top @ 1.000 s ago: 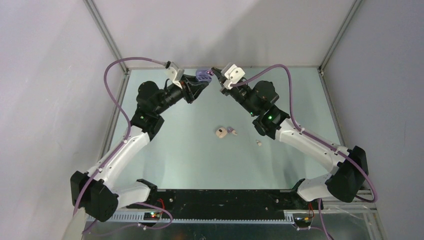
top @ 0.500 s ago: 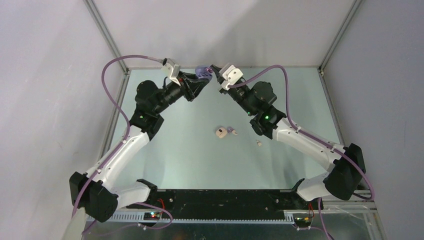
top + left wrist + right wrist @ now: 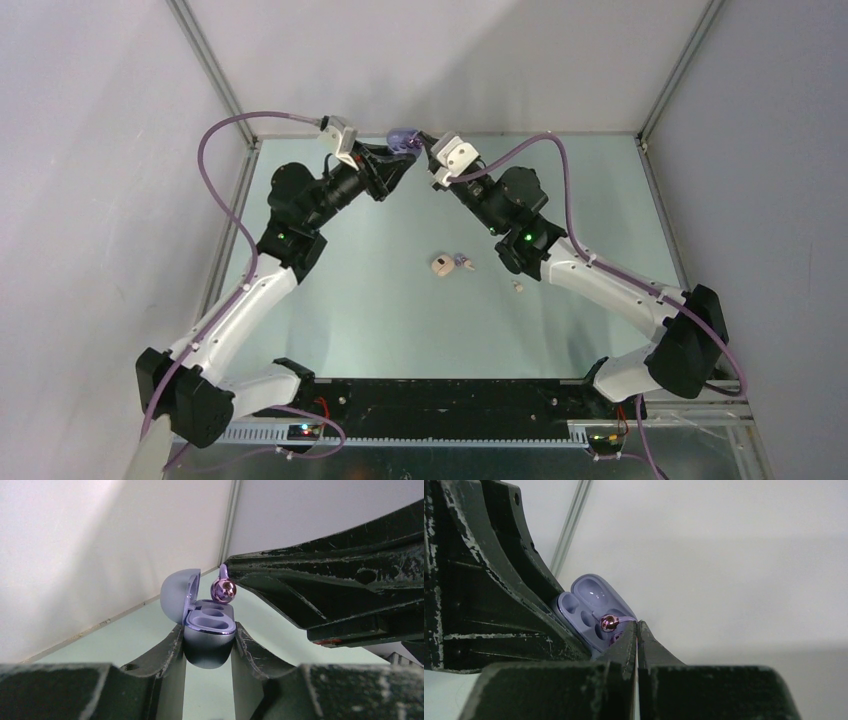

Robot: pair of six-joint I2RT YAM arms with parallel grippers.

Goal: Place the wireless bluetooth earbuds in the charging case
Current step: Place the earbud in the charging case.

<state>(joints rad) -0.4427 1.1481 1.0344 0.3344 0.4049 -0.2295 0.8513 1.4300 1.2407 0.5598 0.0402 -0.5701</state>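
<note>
- The purple earbud sits at the very tip of my right gripper. The fingers are pressed almost together on its thin lavender stem.
- Directly below this tip is the charging case, clamped by its body between the two fingers of my left gripper. Its lid stands open, tilted away from my right gripper.
- The left wrist view shows both wells of the case bare, with the earbud over their far rim. I cannot tell if it touches the rim.
- The right wrist view shows the inside of the lid and the wells from the other side.
- The top view shows the table. There, well below both grippers, lie a pale charging case and a lavender bud side by side, and a small white bud apart, near my right forearm.
</note>
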